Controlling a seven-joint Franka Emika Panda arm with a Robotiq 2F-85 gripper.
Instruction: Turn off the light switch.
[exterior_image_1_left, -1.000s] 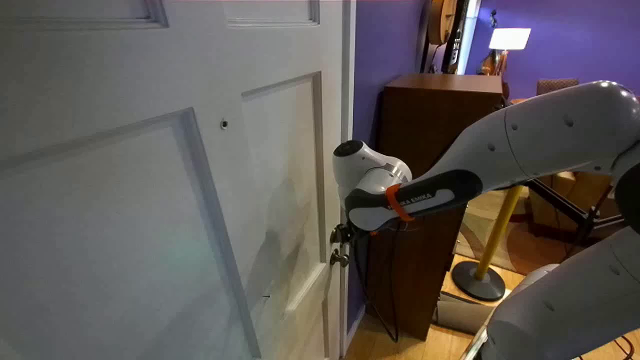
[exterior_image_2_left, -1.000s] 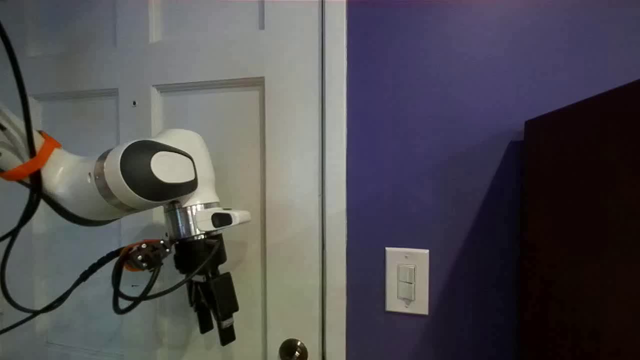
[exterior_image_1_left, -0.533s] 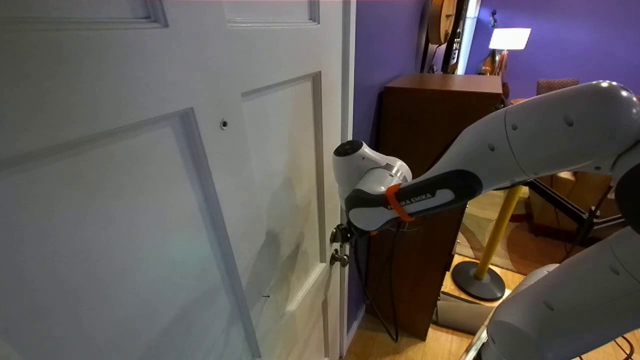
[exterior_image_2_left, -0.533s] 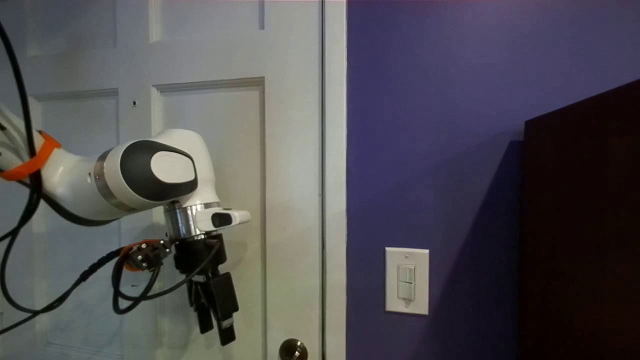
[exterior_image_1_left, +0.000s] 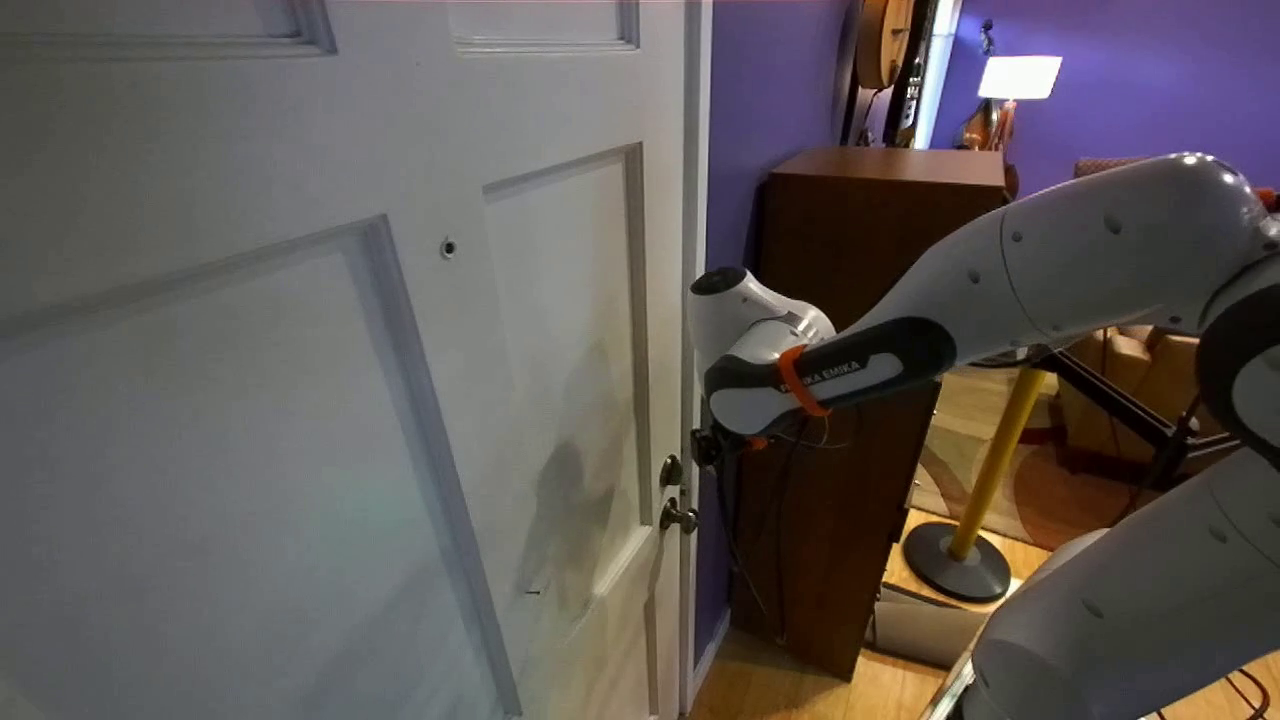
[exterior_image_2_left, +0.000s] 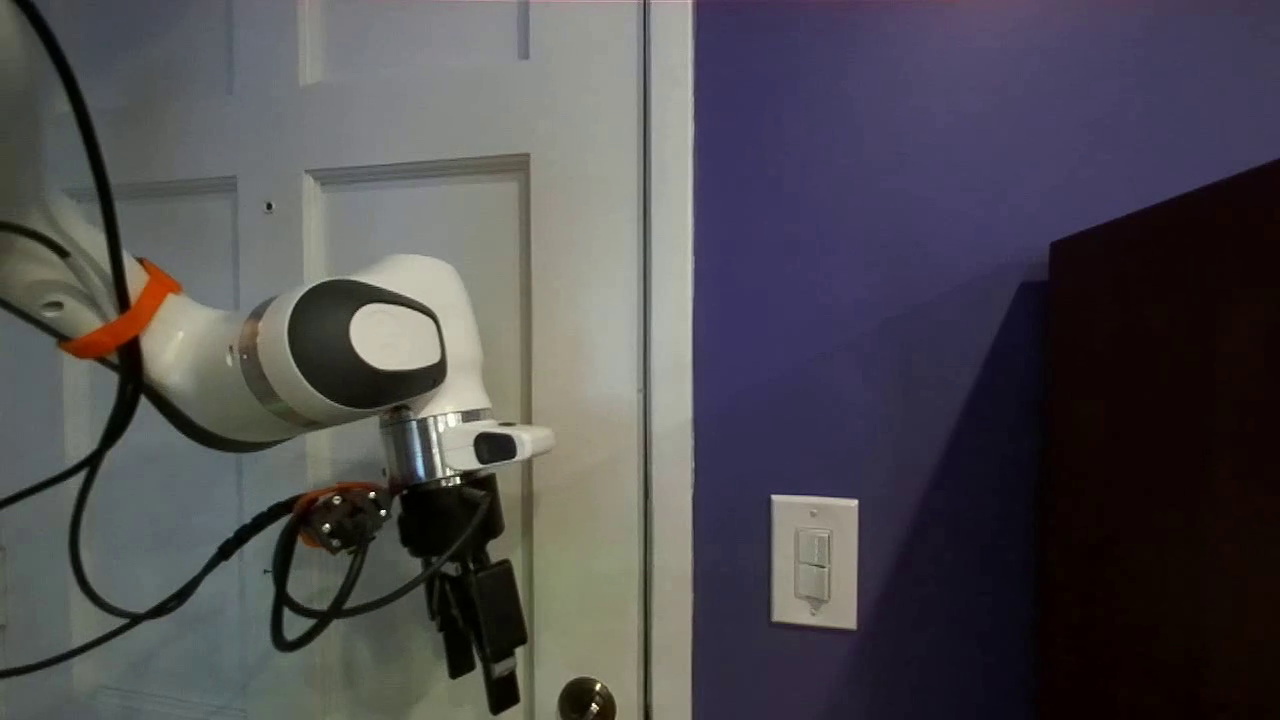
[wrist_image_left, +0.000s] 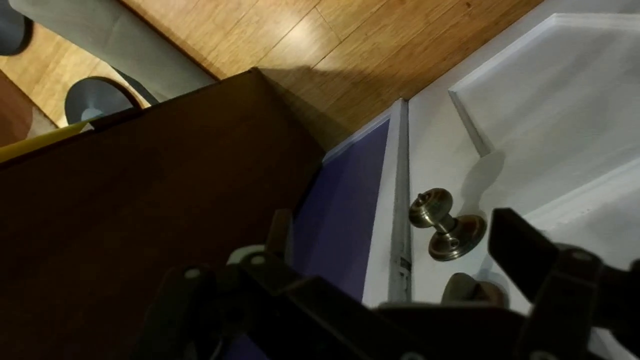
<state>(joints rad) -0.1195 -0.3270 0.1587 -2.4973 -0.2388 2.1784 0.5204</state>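
In an exterior view, the light switch (exterior_image_2_left: 814, 562) is mounted on the purple wall (exterior_image_2_left: 870, 250), well apart from the downward-pointed gripper (exterior_image_2_left: 482, 686). In the wrist view, its fingers (wrist_image_left: 520, 250) are spread wide, the doorknob (wrist_image_left: 431, 207) seen beyond.

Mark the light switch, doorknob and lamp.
Light switch (exterior_image_2_left: 814, 562): in an exterior view, centre of its white plate.
Doorknob (wrist_image_left: 432, 209): wrist view, its round head.
Lamp (exterior_image_1_left: 1020, 77): in an exterior view, its bright shade.
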